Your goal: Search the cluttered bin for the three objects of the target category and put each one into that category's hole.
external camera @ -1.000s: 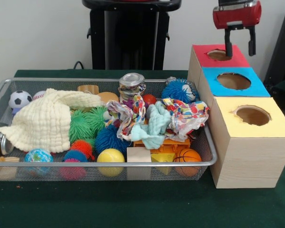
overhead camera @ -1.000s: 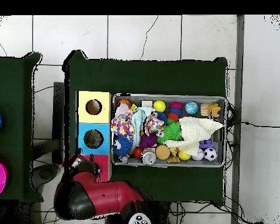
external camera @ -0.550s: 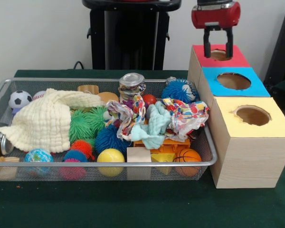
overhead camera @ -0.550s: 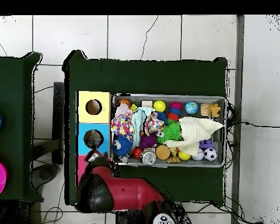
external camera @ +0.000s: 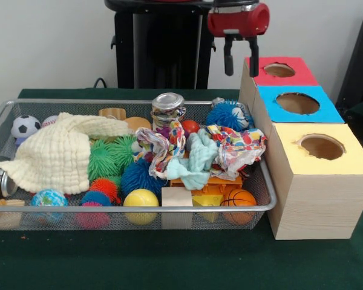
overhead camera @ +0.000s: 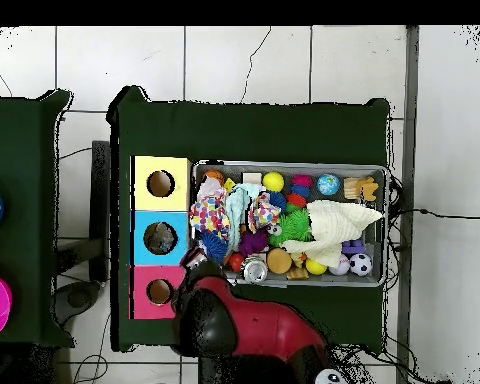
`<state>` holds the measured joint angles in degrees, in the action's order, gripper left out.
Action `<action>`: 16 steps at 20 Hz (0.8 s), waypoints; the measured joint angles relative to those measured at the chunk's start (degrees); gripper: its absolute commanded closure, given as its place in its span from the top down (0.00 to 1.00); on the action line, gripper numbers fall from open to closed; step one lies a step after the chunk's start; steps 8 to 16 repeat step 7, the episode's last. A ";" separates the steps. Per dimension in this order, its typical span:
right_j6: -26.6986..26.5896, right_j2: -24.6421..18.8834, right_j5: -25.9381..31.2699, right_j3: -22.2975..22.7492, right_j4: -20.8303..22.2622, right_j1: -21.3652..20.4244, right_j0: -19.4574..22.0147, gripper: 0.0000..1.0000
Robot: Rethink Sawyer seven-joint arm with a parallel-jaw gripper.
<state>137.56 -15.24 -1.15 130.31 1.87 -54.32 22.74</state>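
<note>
My gripper (external camera: 241,72) hangs open and empty above the far right corner of the wire bin (external camera: 169,209), just left of the red hole (external camera: 279,69). In the overhead view the gripper (overhead camera: 194,262) sits at the bin's corner beside the red box top (overhead camera: 159,291). The blue hole (external camera: 297,103) and yellow hole (external camera: 322,147) follow in a row. The bin holds spiky balls in green (external camera: 106,158) and blue (external camera: 139,176), a yellow ball (external camera: 140,202), a basketball (external camera: 238,199), a soccer ball (external camera: 25,127), a cream cloth (external camera: 54,154), a patterned cloth (external camera: 239,148) and a jar (external camera: 167,109).
The three-hole box (external camera: 317,193) stands tight against the bin's right side, taller than its rim. Another blue spiky ball (external camera: 227,115) lies at the bin's back right, below the gripper. A wooden block (external camera: 176,198) and a globe ball (external camera: 48,198) rest against the front wall.
The gripper has moved left, from above the red hole to past the box's edge and over the bin's back corner. It stays open and empty. The bin's contents have not shifted.
</note>
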 measured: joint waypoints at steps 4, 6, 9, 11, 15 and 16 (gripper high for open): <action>0.00 -0.75 0.32 -0.01 1.57 -0.06 3.24 1.00; 0.00 -0.96 0.68 0.00 2.27 -0.09 4.12 1.00; 0.00 -0.99 0.79 0.00 2.51 -0.11 4.29 1.00; 0.00 -0.99 0.79 0.00 2.51 -0.11 4.29 1.00; 0.00 -0.99 0.79 0.00 2.51 -0.11 4.29 1.00; 0.00 -0.99 0.79 0.00 2.51 -0.11 4.29 1.00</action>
